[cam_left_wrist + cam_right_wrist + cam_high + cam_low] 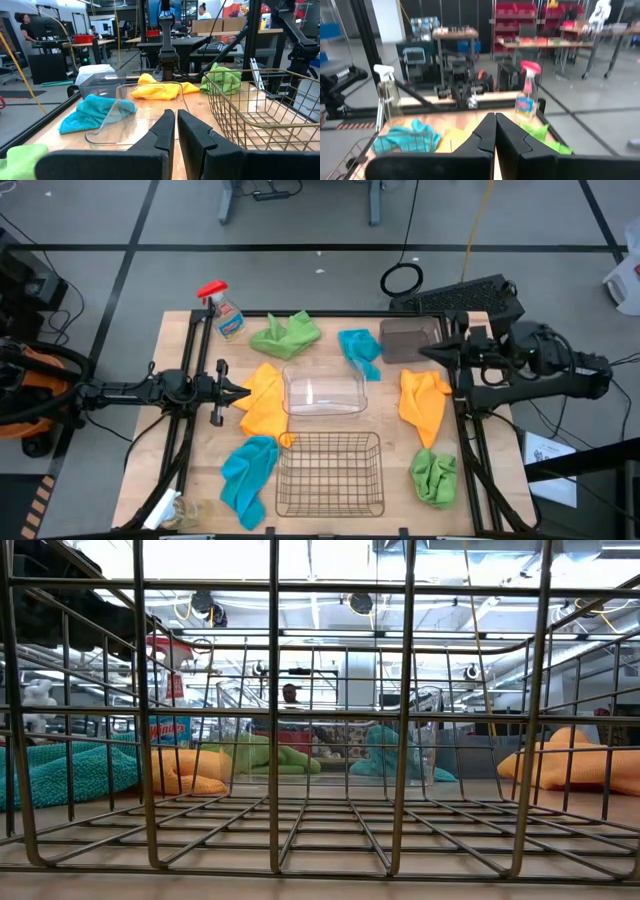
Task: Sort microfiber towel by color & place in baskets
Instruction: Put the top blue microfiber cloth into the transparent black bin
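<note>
- No brand or writing can be read; the spray bottle (224, 310) with a red trigger at the worktop's (180, 470) far left corner has a blue label, its text too small to make out.
- The left pincer (243, 391) reaches in level from the left edge, fingers pressed nearly together and holding nothing, its tips just at the yellow-orange towel (264, 401) beside the clear plastic basket (323, 394).
- The right pincer (424, 353) reaches in level from the right edge, fingers pressed together and empty, pointing at the brown-tinted basket (408, 339).
- The copper wire basket (330, 472) sits at the near middle, empty, with the clear one just behind it.
- A lime green towel (286, 334) lies at the far middle and a teal-blue towel (361, 351) just left of the brown-tinted basket.
- A second yellow-orange towel (424, 404) lies right of the clear basket, with a second lime green towel (433, 476) nearer, by the wire basket's right side.
- A second teal-blue towel (247, 475) lies left of the wire basket.
</note>
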`<act>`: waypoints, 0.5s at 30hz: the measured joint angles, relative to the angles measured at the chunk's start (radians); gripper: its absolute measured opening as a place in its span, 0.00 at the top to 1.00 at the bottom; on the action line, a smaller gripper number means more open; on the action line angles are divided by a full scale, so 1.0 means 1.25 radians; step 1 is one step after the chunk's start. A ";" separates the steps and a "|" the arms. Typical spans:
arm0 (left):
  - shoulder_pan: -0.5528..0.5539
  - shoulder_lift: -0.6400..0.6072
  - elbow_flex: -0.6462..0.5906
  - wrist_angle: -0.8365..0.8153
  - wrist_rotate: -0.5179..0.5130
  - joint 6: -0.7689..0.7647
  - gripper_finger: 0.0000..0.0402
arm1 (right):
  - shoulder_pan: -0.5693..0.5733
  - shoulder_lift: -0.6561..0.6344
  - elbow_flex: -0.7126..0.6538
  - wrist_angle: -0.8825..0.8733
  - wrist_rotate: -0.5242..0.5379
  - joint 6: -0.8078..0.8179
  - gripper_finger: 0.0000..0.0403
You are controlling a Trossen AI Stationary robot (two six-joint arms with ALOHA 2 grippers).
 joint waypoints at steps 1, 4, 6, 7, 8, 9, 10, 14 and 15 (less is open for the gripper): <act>0.000 0.000 0.000 0.000 0.000 0.000 0.93 | 0.000 0.016 0.019 -0.021 0.000 0.008 1.00; 0.000 0.000 0.000 0.000 0.000 0.000 0.93 | 0.000 0.055 0.053 -0.050 0.000 0.018 1.00; 0.000 0.000 0.000 0.000 0.000 0.000 0.93 | 0.000 0.072 0.058 -0.045 0.000 0.018 1.00; 0.000 0.000 0.000 0.000 0.000 0.000 0.93 | 0.000 0.078 0.058 -0.044 0.000 0.017 1.00; 0.000 0.000 0.000 0.000 0.000 0.000 0.93 | 0.000 0.084 0.058 -0.042 0.000 0.014 1.00; 0.000 0.000 0.000 0.000 0.000 0.000 0.93 | 0.000 0.090 0.058 -0.041 0.000 0.010 1.00; 0.000 0.000 0.000 0.000 0.000 0.000 0.93 | 0.000 0.095 0.058 -0.041 0.000 0.008 1.00; 0.000 0.000 0.000 0.000 -0.002 0.000 0.93 | 0.000 0.118 0.058 -0.021 0.000 0.006 1.00; 0.000 0.000 0.000 0.001 -0.011 0.000 0.93 | 0.000 0.122 0.058 -0.016 0.000 0.004 1.00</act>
